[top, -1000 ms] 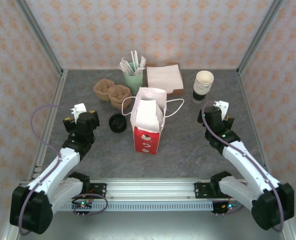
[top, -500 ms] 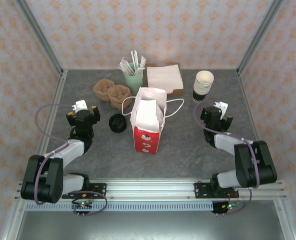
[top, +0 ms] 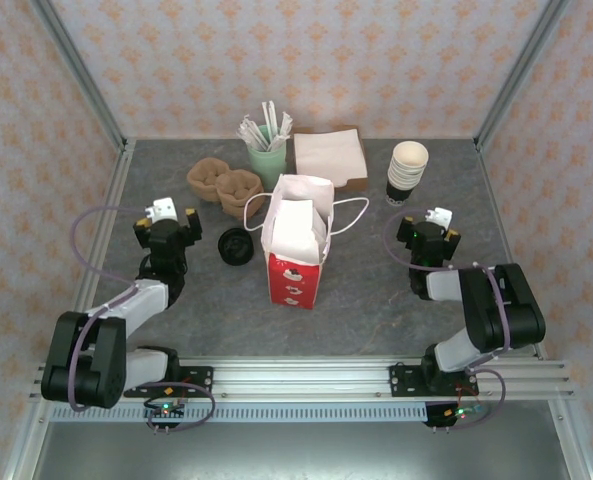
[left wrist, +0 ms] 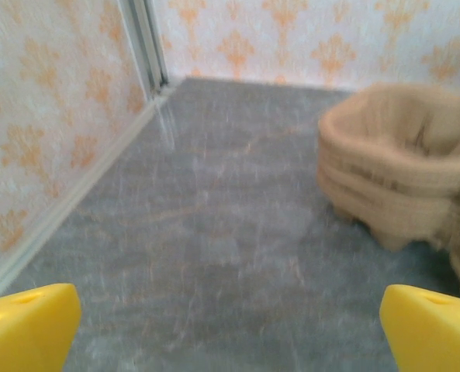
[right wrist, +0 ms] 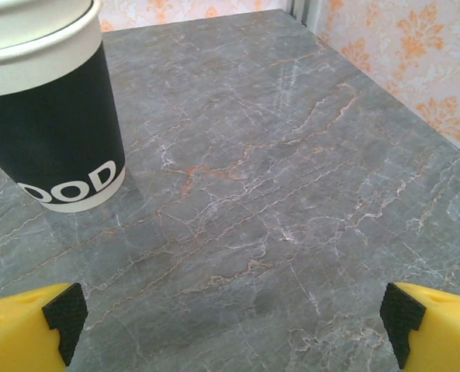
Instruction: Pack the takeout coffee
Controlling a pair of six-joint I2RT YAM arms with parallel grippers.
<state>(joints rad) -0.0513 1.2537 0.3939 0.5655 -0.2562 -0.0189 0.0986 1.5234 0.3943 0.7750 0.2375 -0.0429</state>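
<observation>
Takeout coffee (top: pixel 235 246): in the overhead view it stands upright on the table (top: pixel 376 290), just beside the paper bag (top: pixel 298 240) on the bag's left. Its black lid is on, so it is judged ready to be lifted.
Paper bag: it is stood upright at mid-table with its mouth spread open, presumably so that a cup can be lowered in from above.
Left gripper (top: pixel 166 228): it is held left of the bag, beyond the coffee, with its jaws spread wide and nothing in them. It is judged the better-placed claw, since the coffee lies between it and the bag.
Right gripper (top: pixel 428 232): it is held right of the bag, well apart from it, and is likewise wide open and empty, perhaps kept free to steady the bag.
Cup stack (top: pixel 408 170): it is set behind the bag to the right. The cups are lidless and are not what is to be packed.
Left wrist view: yellow fingertips (left wrist: pixel 28 329) are seen at both lower corners with bare table between them. A pulp carrier (left wrist: pixel 400 170) lies ahead on the right. A turn toward the bag is judged necessary.
Right wrist view: yellow fingertips (right wrist: pixel 28 329) are seen far apart with nothing between them. The cup stack (right wrist: pixel 47 116) stands ahead on the left, untouched.
</observation>
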